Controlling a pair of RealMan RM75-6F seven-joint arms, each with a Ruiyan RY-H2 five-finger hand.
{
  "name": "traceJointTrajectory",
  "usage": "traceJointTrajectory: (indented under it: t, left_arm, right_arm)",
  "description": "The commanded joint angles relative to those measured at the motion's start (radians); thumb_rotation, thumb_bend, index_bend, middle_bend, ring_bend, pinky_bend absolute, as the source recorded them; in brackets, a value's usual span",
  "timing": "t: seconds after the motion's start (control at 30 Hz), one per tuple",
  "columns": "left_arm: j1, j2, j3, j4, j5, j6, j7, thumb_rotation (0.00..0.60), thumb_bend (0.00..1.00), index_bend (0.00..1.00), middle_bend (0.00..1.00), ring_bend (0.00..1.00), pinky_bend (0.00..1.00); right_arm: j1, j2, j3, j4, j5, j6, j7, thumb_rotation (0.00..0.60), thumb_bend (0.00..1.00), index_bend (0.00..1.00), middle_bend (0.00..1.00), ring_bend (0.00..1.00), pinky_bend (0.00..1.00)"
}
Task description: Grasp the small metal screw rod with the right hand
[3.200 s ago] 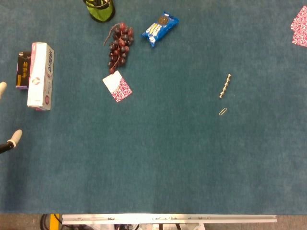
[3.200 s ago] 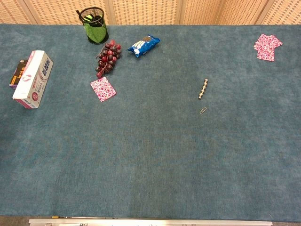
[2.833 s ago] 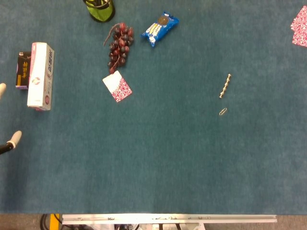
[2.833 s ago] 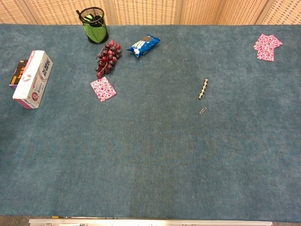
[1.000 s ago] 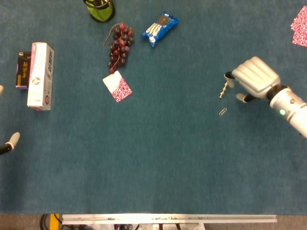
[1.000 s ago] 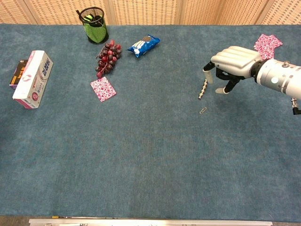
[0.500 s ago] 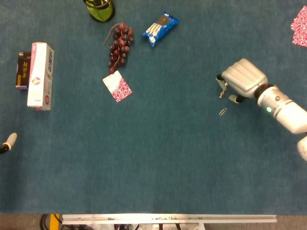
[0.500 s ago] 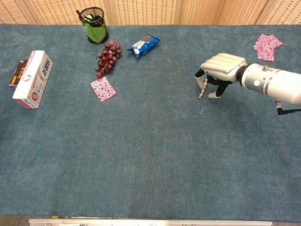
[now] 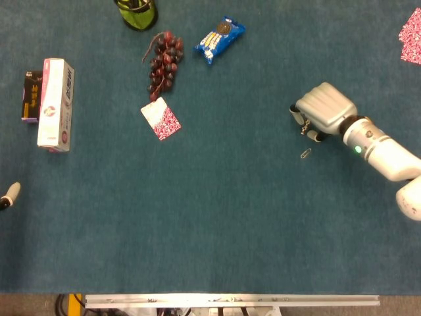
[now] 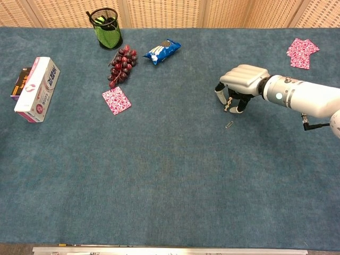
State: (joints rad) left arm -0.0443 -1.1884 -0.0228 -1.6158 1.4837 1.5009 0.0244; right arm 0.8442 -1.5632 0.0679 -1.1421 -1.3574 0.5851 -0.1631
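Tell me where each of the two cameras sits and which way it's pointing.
Head view: high above, looking almost straight down at the table; shows the right robot hand, its forearm, a left fingertip at the edge.
Chest view: lower, tilted forward to the back wall; shows the right robot hand and forearm.
Shared: that hand over the screw rod, paper clip, grapes.

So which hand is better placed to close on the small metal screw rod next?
Right. The right hand sits directly over the small metal screw rod, fingers straddling it. Only a fingertip of the left hand shows, at the far left table edge.
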Motion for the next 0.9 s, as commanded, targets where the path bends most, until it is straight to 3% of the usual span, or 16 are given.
traceJointTrajectory:
  t: [0.03,0.5,0.9]
  left_arm:
    - [0.0,0.0,0.001,0.001,0.0,-0.001,0.0,0.6,0.2,0.0,0.06,0.04,0.01]
    - [0.005,-0.005,0.001,0.017,0.0,0.003,-0.018,0.6,0.2,0.0,0.06,0.04,0.01]
    - [0.01,-0.007,0.002,0.025,0.004,0.01,-0.027,0.6,0.2,0.0,0.06,0.04,0.01]
  right_arm:
    - [0.003,-0.004,-0.002,0.003,0.002,0.0,0.002,0.6,0.23,0.53,0.96,1.0,1.0]
    - [0.012,-0.018,-0.013,0.013,0.024,0.0,-0.011,0.6,0.3,0.53,0.96,1.0,1.0]
    - [-0.003,-0.006,-0.014,0.0,0.035,0.036,0.0,0.6,0.31,0.59,0.97,1.0,1.0]
